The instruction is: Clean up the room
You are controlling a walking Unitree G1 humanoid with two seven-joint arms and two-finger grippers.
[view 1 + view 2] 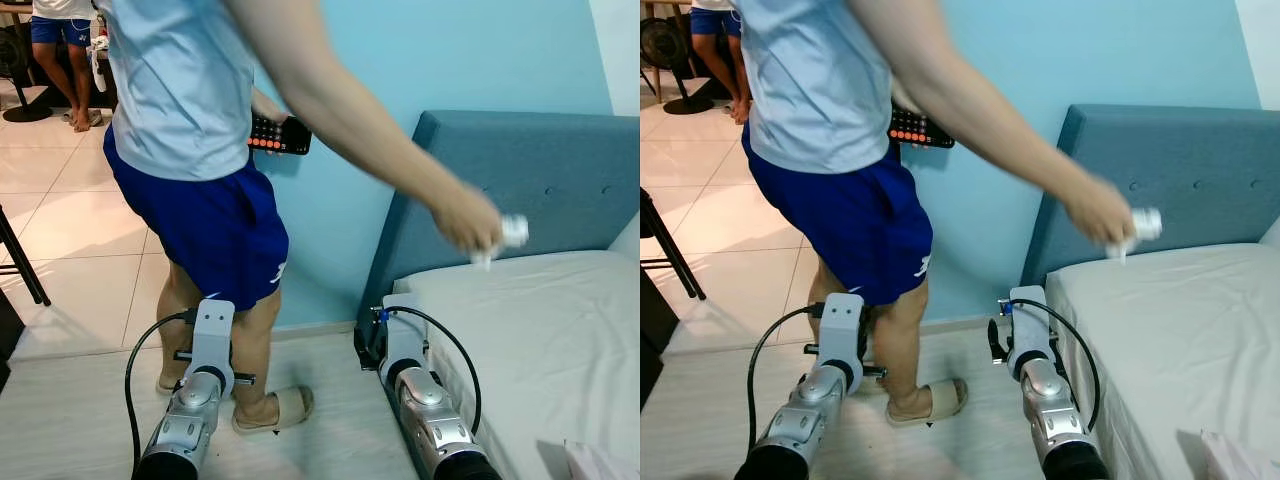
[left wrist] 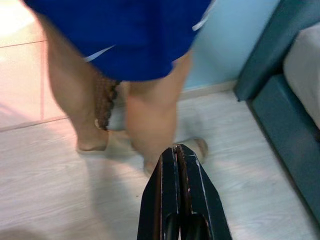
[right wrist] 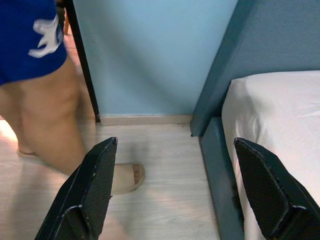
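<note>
Padded cloth headboard, smooth white sheet, matt wood-look floor, glossy tiles

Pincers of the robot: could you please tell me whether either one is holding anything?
Nothing: the left pincer is shut on nothing, the right pincer open, empty.

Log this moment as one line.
left end effector: shut, idle | right end effector: open, empty | person's hand: holding white crumpled item over bed
</note>
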